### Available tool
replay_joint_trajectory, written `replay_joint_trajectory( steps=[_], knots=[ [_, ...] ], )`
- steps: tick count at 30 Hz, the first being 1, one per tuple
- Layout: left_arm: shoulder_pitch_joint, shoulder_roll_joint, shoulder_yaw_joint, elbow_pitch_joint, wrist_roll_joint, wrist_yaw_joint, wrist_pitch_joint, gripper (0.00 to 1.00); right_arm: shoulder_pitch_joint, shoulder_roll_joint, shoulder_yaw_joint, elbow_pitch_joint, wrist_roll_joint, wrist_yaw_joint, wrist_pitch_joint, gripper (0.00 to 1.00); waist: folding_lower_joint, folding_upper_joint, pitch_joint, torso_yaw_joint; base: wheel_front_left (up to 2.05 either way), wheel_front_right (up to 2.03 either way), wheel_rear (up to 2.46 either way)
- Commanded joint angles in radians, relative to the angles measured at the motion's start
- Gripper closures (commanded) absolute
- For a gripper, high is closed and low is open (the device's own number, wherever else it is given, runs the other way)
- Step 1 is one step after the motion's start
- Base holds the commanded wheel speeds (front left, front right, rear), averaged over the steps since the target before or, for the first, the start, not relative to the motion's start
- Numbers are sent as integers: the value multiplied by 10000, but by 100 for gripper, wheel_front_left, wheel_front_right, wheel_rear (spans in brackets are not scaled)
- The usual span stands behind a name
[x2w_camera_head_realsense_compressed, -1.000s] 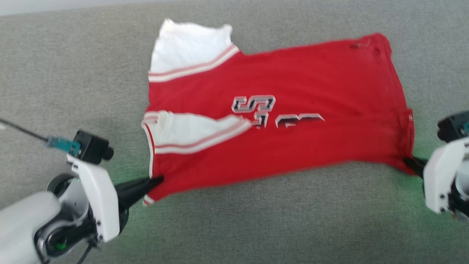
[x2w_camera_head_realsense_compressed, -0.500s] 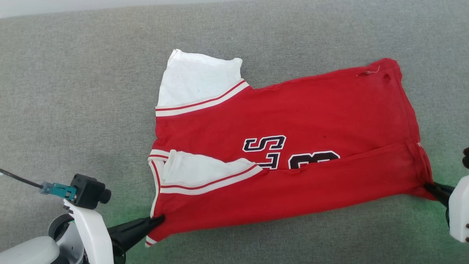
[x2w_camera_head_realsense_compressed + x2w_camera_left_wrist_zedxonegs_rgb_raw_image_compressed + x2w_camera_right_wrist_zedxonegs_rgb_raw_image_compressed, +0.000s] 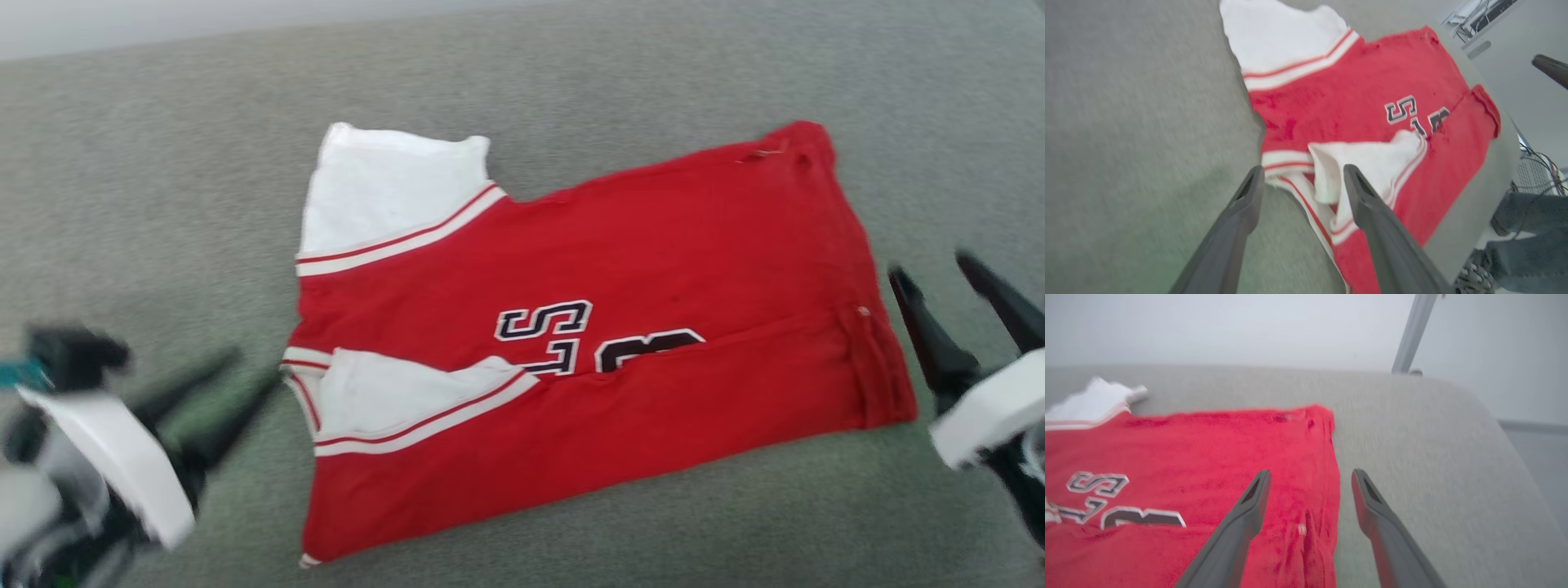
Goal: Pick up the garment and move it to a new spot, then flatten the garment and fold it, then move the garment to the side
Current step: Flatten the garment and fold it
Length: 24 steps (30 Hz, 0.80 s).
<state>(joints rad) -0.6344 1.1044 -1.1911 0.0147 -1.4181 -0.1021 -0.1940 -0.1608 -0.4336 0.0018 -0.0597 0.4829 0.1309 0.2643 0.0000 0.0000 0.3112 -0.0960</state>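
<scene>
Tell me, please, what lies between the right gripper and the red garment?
Nothing but a narrow strip of bare grey surface, seen in the head view, lies between the right gripper and the garment.

Garment (image 3: 653, 269) flat on the grey fabric-topped counter (image 3: 571, 82), bright red, lower edge folded up over part of the dark lettering (image 3: 543, 322) (cut off along the fold). White sleeves (image 3: 384, 188) with striped trim at its left end. Left gripper (image 3: 253, 365) blurred, just beside the nearer sleeve, jaws apart. Right gripper (image 3: 929, 265) just off the right hem, jaws wide, clear of the cloth.
</scene>
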Motion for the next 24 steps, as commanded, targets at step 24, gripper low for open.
replay_joint_trajectory(
  steps=[24],
  knots=[
    [-5142, -2129, 370, 7527, 674, -103, 5000, 0, -796, 2814, 766, 851, -1072, -4, -3925, 0, 0, 0, 1250, -2989, 0, 0, 0]
  ],
)
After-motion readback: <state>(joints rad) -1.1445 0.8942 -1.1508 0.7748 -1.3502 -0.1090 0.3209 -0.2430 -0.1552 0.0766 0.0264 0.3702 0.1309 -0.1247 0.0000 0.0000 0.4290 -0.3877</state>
